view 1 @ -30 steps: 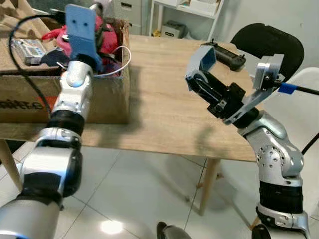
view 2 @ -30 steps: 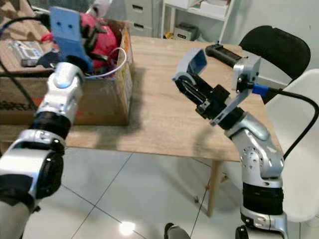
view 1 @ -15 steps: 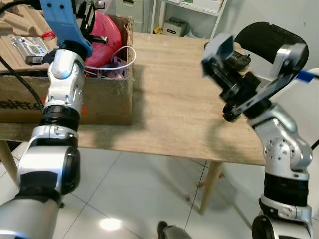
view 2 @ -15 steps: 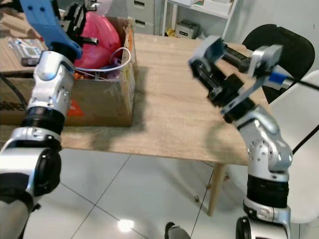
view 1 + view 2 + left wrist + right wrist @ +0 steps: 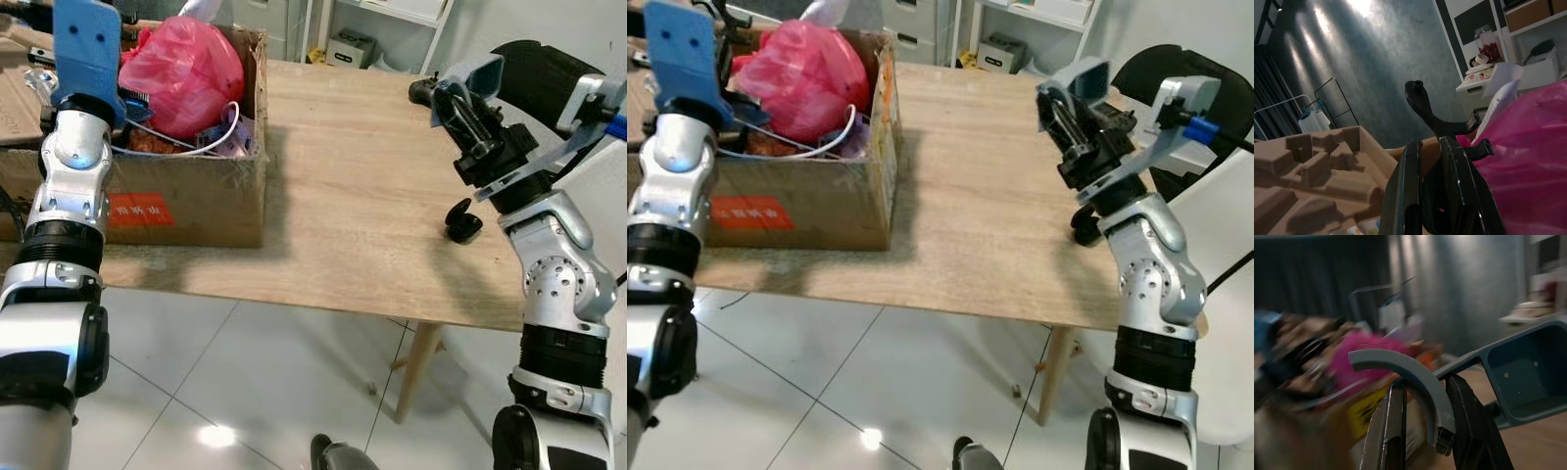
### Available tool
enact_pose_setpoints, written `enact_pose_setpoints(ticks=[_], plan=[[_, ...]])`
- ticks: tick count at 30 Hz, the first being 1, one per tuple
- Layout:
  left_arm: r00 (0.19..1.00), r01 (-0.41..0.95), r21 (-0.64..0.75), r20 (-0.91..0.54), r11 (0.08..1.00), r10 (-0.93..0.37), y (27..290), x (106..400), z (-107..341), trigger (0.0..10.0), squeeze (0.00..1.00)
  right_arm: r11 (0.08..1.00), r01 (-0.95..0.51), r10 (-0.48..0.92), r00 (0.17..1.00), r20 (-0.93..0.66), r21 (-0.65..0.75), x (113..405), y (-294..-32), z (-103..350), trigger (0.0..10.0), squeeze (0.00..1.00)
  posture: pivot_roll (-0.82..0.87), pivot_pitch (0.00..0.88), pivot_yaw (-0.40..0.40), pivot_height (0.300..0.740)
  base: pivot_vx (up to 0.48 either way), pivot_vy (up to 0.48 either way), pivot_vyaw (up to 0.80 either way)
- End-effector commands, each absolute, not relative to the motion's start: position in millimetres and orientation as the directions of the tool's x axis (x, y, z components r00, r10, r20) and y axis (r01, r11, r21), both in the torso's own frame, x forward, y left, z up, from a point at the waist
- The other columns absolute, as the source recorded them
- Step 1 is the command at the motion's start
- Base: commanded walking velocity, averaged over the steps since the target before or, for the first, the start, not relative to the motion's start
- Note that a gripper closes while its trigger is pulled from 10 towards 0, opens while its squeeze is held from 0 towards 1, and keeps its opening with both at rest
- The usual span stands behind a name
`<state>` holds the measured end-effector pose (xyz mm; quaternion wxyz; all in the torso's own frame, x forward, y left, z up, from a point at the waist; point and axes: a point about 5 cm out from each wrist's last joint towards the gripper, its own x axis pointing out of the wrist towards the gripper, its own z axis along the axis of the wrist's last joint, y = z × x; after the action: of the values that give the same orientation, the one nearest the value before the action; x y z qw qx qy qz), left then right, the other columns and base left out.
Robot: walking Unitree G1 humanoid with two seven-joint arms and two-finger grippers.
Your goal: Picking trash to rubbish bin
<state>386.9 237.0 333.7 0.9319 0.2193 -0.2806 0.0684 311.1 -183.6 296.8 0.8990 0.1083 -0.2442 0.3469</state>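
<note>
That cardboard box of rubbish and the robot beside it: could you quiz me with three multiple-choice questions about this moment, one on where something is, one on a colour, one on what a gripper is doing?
1. Where does the cardboard box stand?
A. on the floor
B. on the wooden table's left end
C. on the black chair

2. What colour is the plastic bag in the box?
A. pink
B. green
C. white

3. What is the right gripper doing?
A. hanging open
B. resting shut on the table
C. holding a grey plastic piece above the table

Answers: 1 B, the box sits on the tabletop's left part. 2 A, the bag is bright pink. 3 C, its fingers clamp the grey piece in the air.
</note>
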Motion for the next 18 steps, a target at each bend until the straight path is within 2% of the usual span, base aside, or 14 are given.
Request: enact_pose_setpoints(ticks=[1,6,10,15,16,17,18], plan=[[0.858,-0.239,0.405,0.514,0.883,-0.003,236.1,388.8,319.9,10.0,0.0,0.68,-0.733,0.643,0.585,0.494,-0.016,303.6,-175.6,295.8,10.0,0.0,-0.02,0.173,-0.019,0.74,0.0,0.0,0.0],[0.85,-0.221,0.408,0.526,0.886,-0.03,226.1,390.1,320.3,10.0,0.0,0.612,-0.79,0.721,0.534,0.441,-0.044,294.6,-165.9,292.3,10.0,0.0,-0.03,0.175,-0.02,0.74,0.0,0.0,0.0],[0.844,-0.176,0.422,0.53,0.889,-0.084,212.8,390.8,319.2,10.0,0.0,0.632,-0.774,0.71,0.553,0.437,-0.047,296.6,-167.2,294.0,10.0,0.0,-0.03,0.177,-0.022,0.74,0.0,0.0,0.0],[0.858,-0.167,0.446,0.506,0.879,-0.093,209.3,392.8,315.4,10.0,0.0,0.634,-0.772,0.708,0.556,0.435,-0.046,297.2,-167.9,294.1,10.0,0.0,-0.03,0.177,-0.022,0.74,0.0,0.0,0.0],[0.865,-0.171,0.461,0.493,0.871,-0.091,209.7,393.5,313.6,10.0,0.41,0.641,-0.766,0.702,0.561,0.438,-0.045,297.6,-168.3,294.7,10.0,0.0,-0.03,0.177,-0.022,0.74,0.0,0.0,0.0],[0.87,-0.173,0.472,0.485,0.864,-0.09,209.9,394.1,312.4,10.0,0.41,0.645,-0.763,0.698,0.566,0.439,-0.044,297.8,-168.7,295.3,10.0,0.0,-0.03,0.177,-0.022,0.74,0.0,0.0,0.0],[0.876,-0.193,0.502,0.475,0.843,-0.082,211.3,394.5,311.2,10.0,1.0,0.649,-0.76,0.692,0.568,0.446,-0.04,297.9,-169.5,296.9,10.0,0.0,-0.03,0.178,-0.021,0.74,0.0,0.0,0.0]])
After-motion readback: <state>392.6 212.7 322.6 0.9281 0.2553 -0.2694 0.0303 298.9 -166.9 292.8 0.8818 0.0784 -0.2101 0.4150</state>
